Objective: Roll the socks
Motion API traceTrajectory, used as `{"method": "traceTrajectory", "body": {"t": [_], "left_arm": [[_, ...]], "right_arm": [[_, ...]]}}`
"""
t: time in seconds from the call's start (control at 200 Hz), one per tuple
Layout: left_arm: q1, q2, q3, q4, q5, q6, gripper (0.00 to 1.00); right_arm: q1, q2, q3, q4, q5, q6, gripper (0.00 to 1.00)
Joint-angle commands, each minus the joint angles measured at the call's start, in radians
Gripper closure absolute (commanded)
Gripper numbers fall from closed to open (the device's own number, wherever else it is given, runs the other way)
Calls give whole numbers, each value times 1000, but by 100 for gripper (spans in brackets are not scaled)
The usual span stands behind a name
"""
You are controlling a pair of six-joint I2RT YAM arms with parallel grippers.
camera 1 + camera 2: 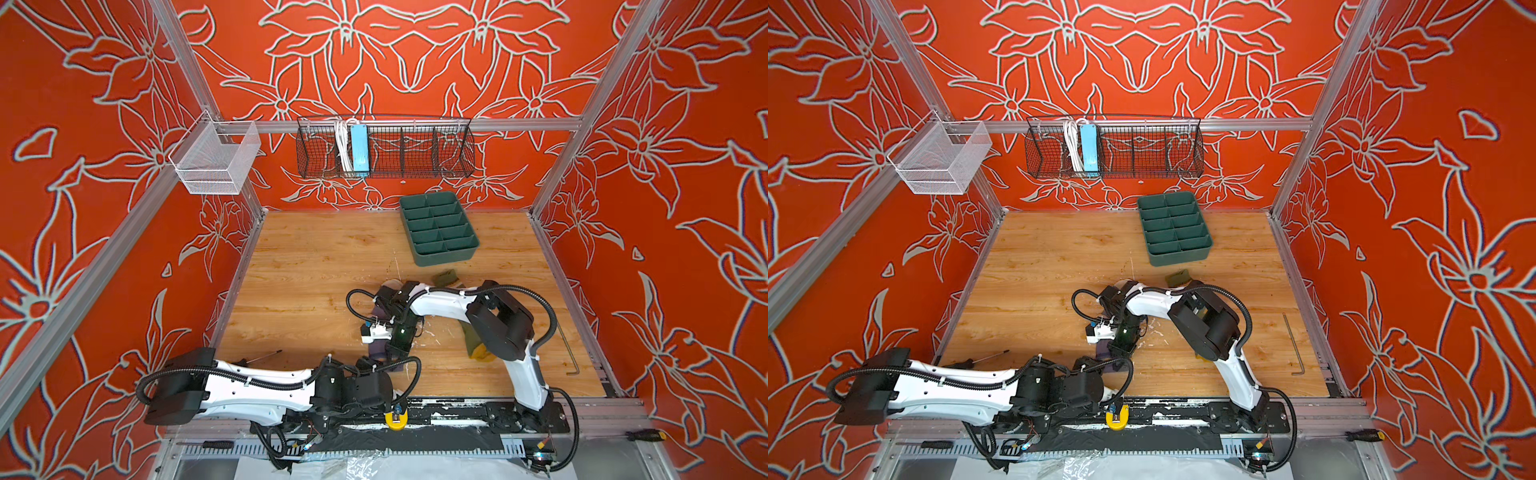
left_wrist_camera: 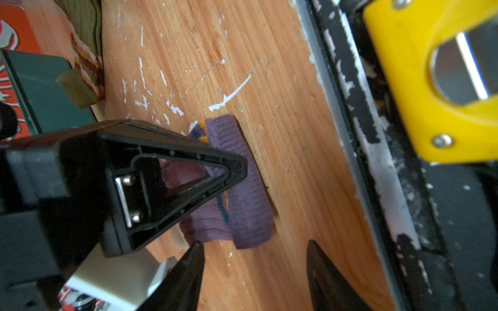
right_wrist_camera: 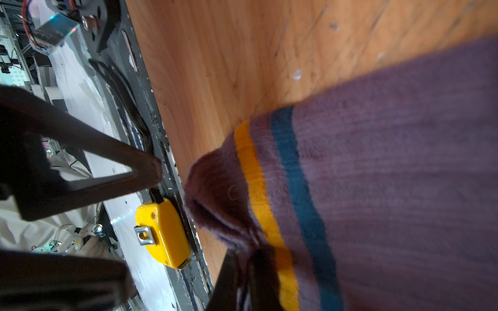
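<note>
The purple sock [image 2: 242, 188] lies bunched on the wooden table near its front edge, with yellow and navy cuff stripes [image 3: 269, 188] showing. My right gripper [image 3: 242, 272] is shut on the cuff edge and its black finger [image 2: 175, 175] rests over the bundle. My left gripper [image 2: 254, 245] is open just short of the sock, one fingertip [image 2: 198, 246] almost touching the fabric, nothing between the jaws. In both top views the two grippers [image 1: 392, 353] [image 1: 1113, 353] meet over the purple sock [image 1: 376, 349]. The olive sock [image 1: 471, 343] lies under the right arm, its striped cuff [image 2: 86, 67] further back.
A green divided tray [image 1: 438, 228] stands at the back right. A yellow tape measure sits on the black front rail, close to the grippers. An Allen key [image 1: 567, 353] lies at the right edge and a screwdriver [image 1: 257, 357] at the front left.
</note>
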Motion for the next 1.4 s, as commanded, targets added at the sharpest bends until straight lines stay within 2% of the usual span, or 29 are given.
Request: {"method": "traceTrajectory", "body": {"t": [0.0, 0.165, 0.4, 0.571, 0.716, 0.926, 1.011, 1.161, 1.206, 1.256, 1.396], "left_arm": [[7, 37, -12, 93, -20, -74, 38], [48, 75, -24, 120, -18, -159, 39], [67, 137, -34, 160, 4, -170, 40], [92, 202, -14, 184, 15, -175, 47], [101, 260, -1, 194, 32, -184, 62], [105, 333, 49, 140, 31, -208, 94], [110, 352, 68, 111, 43, -215, 100], [116, 358, 71, 108, 105, -201, 100], [117, 359, 74, 103, 117, -199, 100], [118, 361, 78, 94, 129, -198, 100], [118, 358, 90, 74, 162, -197, 100]], "right_arm": [[-6, 23, -7, 21, 60, 5, 100], [-6, 15, -10, 22, 61, 4, 100], [-6, 6, -9, 15, 67, 1, 100], [-6, -3, -17, 19, 64, 3, 100], [-6, -9, -19, 18, 67, 1, 100], [-11, -50, -43, 38, 93, 15, 100], [-20, -103, -76, 55, 115, 24, 100], [-40, -230, -167, 96, 204, 44, 71], [-51, -275, -196, 106, 237, 51, 57], [-73, -325, -221, 110, 282, 65, 50], [-192, -513, -264, 116, 384, 120, 49]]}}
